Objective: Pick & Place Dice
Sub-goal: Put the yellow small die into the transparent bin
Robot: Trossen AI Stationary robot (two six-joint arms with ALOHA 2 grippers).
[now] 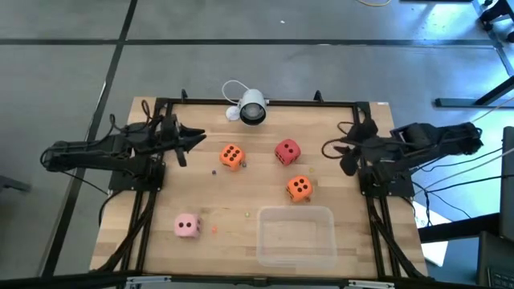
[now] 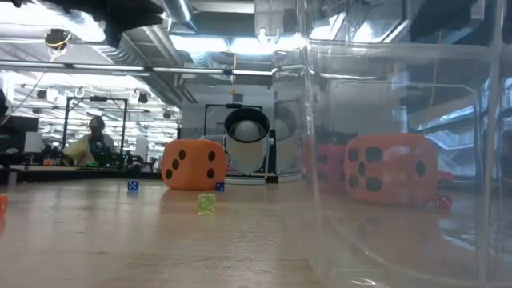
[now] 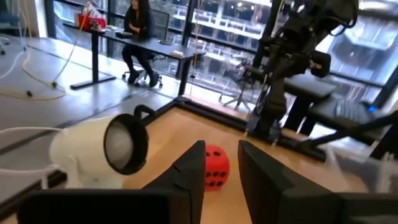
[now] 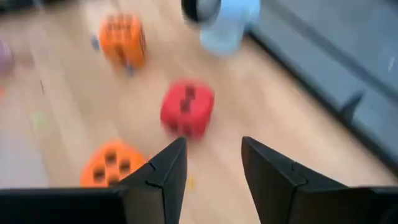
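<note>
From the high view, all four dice are still out on the table, none in the clear tub. Taking the tub as landmark: the near orange die is found just beyond its far rim, the red die farther back past that, the other orange die back and off toward the left arm's side, and the pink die level with the tub but well apart from it on that same side. The left gripper is parked by the table's left edge, the right gripper on the move near the right edge, nothing held by either.

In the low view, one orange die is seen through the tub's wall, the red one behind it, and the other orange die out in the open beside the white camera.

In the left wrist view, the fingers are seen parted and empty, with the red die framed in the gap farther off.

In the right wrist view, the jaws stand open too, nothing between them; the red die sits ahead, with an orange die nearer to one side.

Handling-wise, these look like light, squishy foam cubes, so they'd probably give a bit when squeezed and shouldn't slip much. Best taken across two opposite flat faces, squarely, not corner to corner.
</note>
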